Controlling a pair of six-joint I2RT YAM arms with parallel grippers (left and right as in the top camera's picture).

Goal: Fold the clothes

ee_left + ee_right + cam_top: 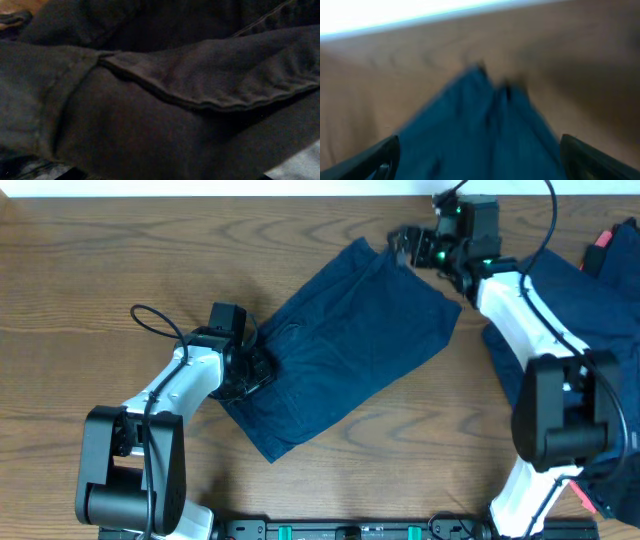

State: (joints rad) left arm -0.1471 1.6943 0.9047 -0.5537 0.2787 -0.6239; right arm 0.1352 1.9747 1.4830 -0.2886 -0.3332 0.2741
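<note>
Centrally, the garment [350, 350] lies diagonally on the table [100, 260]. Your left gripper [248, 368] sits at its near-left edge, apparently to pin or pinch it. Cloth fills that camera, so you cannot tell its state. Your right gripper [402, 242], fingers [375, 157] apart, is over the far corner, placed to take it for a fold.
</note>
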